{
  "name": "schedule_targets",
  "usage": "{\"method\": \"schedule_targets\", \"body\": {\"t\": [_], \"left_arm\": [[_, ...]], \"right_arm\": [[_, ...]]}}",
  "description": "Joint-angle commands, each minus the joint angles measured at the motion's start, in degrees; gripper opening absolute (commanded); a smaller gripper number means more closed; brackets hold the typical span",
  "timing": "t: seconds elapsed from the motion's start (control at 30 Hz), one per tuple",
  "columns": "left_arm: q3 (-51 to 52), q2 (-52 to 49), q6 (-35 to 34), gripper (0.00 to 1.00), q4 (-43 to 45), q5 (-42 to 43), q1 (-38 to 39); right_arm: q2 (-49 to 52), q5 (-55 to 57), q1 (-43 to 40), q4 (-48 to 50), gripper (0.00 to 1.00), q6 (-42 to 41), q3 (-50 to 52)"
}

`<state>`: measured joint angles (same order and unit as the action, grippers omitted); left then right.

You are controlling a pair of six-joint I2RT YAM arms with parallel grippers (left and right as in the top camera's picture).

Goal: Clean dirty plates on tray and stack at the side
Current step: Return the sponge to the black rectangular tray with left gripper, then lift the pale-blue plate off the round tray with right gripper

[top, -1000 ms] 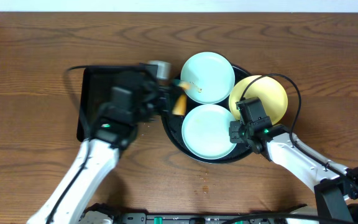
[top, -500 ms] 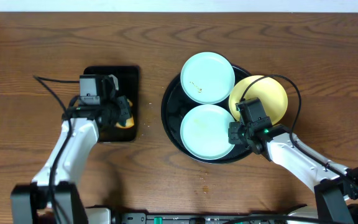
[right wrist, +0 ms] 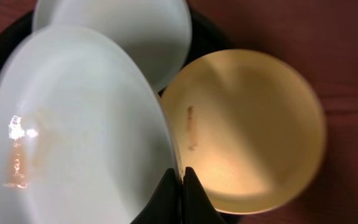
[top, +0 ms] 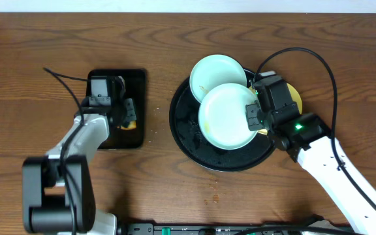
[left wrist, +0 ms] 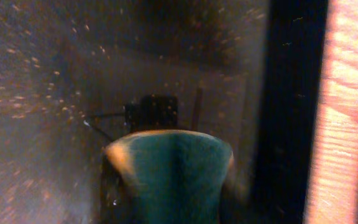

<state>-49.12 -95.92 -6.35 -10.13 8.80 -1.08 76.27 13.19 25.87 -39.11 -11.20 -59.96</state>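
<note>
Right gripper point(top: 252, 116) pinches the mint plate point(top: 226, 116) by its right rim, tilted above the tray point(top: 183, 130). The plate extends leftward from it. Left gripper point(top: 127, 115) sits well apart with the sponge point(left wrist: 169, 168). I cannot tell its closure.

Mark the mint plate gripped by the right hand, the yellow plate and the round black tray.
held mint plate point(top: 226, 116), overhead view, its centre.
yellow plate point(right wrist: 248, 130), right wrist view, middle of inner face.
round black tray point(top: 183, 132), overhead view, bare floor at left.
</note>
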Motion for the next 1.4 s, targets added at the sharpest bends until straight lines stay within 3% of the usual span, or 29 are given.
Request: {"method": "schedule_targets", "body": {"t": [0.0,0.07,0.13,0.2,0.3,0.4,0.7,0.77,0.9,1.1,1.37], "left_arm": [[-0.09,-2.14,0.79,0.80,1.81,-0.94,-0.24],[-0.09,-2.12,0.79,0.80,2.89,-1.20,-0.26],[-0.09,-2.12,0.76,0.80,3.21,-5.27,-0.24],[-0.09,-2.12,0.79,0.81,3.17,-8.41,-0.24],[-0.09,-2.12,0.74,0.81,2.97,-8.85,-0.24],[-0.07,-2.12,0.74,0.81,2.49,-8.83,-0.24],[-0.07,-2.12,0.74,0.81,1.20,-8.83,-0.24],[-0.07,-2.12,0.74,0.81,1.22,-8.83,-0.24],[-0.07,-2.12,0.74,0.81,1.22,-8.83,-0.24],[-0.07,-2.12,0.74,0.81,1.01,-8.83,-0.24],[-0.07,-2.12,0.74,0.81,0.81,-8.83,-0.24]], "right_arm": [[-0.31,4.85,0.74,-3.28,0.22,5.60,-3.48],[-0.31,5.03,0.74,-5.57,0.21,5.75,-5.86],[-0.31,5.01,0.90,-7.69,0.01,5.95,-8.31],[-0.31,5.07,1.53,-9.18,0.01,7.10,-9.42],[-0.28,7.19,1.36,-12.28,0.50,6.40,-9.66],[-0.24,-2.12,-2.75,-14.71,0.51,6.05,-9.66],[11.19,-28.26,-24.81,-16.76,0.34,13.05,-8.59],[14.38,-28.33,-25.70,-15.52,0.30,13.05,-8.59],[19.12,-29.35,-25.49,-13.05,0.34,13.07,-8.57],[24.83,-29.11,-24.13,-12.41,0.32,13.07,-8.55],[26.67,-27.47,-23.89,-9.90,0.06,13.22,-8.55]]}}
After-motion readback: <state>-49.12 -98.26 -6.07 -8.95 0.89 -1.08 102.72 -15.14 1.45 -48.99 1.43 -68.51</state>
